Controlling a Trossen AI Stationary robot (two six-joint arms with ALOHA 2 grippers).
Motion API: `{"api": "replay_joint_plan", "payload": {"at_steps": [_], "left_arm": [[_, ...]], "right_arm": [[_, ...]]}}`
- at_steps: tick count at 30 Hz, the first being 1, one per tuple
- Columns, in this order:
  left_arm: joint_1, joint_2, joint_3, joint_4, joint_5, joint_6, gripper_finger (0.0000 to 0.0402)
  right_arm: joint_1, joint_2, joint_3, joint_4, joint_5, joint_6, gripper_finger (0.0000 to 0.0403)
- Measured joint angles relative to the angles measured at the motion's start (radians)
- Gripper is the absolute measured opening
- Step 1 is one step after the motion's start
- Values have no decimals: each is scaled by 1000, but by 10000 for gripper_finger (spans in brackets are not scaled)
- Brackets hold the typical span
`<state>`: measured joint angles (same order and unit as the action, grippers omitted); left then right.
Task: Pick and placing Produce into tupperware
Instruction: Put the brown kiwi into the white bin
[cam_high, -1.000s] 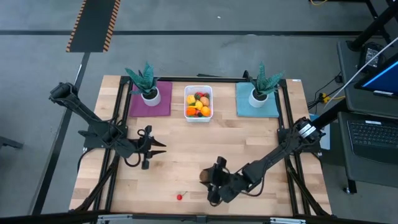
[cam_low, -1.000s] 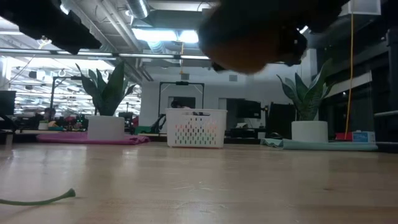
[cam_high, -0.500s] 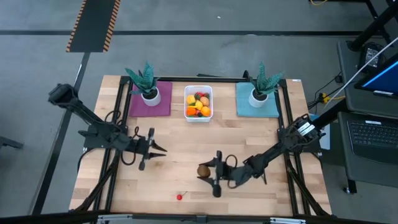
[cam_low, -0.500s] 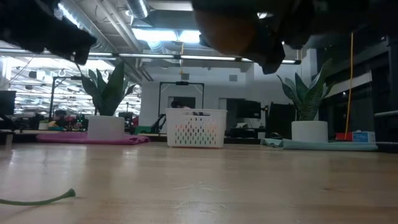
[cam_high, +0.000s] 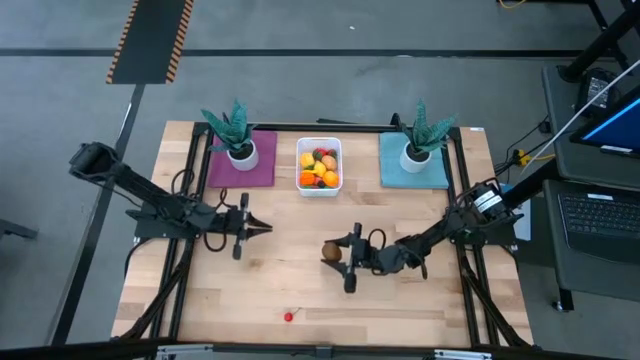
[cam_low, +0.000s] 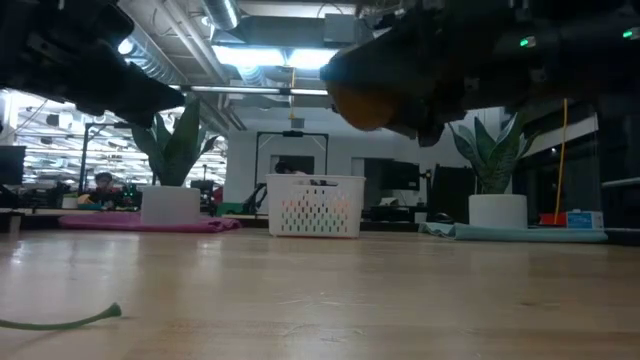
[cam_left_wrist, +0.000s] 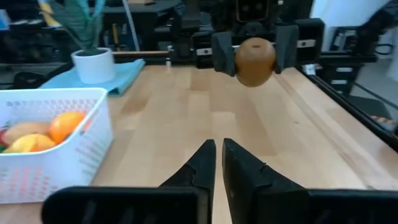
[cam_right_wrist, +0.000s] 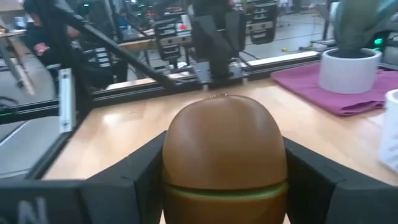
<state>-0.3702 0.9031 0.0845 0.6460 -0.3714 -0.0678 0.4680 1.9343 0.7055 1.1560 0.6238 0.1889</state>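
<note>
Since a second ago, the right gripper has risen from the near edge of the counter and travelled toward its middle, carrying a brown kiwi, while the left gripper has drifted inward and pinched its fingers together on nothing. Now the kiwi hangs clear above the wood, clasped on both sides between the right gripper's two dark fingers, and the left wrist view shows it held at its widest part. It sits well short of the white tupperware, which rests at the far edge between a purple mat and a teal mat, each bearing a potted spiky plant. That tub already holds oranges, a lemon and red pieces. One red cherry lies alone near the front edge, its green stem trailing. As a small toy, the kiwi is probably light and rigid with a smooth, rounded skin, so it could slip or roll; a hold straight across its broad middle, as here, looks safest.
</note>
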Motion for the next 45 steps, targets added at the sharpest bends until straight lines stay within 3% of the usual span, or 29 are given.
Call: {"api": "replay_joint_plan", "payload": {"at_steps": [6,20,27,45], "left_arm": [[71,0,0,5,-3,0,6],[252,0,0,30,-39,-1,26],[283,0,0,22,-38,-6,42],[290,0,0,-36,-38,-28,46]], "right_arm": [[-49,0,0,3,48,-11,241],[-151,0,17,3,400,-119,241],[-206,0,29,-17,384,-114,241],[-404,0,29,-4,169,-58,241]]}}
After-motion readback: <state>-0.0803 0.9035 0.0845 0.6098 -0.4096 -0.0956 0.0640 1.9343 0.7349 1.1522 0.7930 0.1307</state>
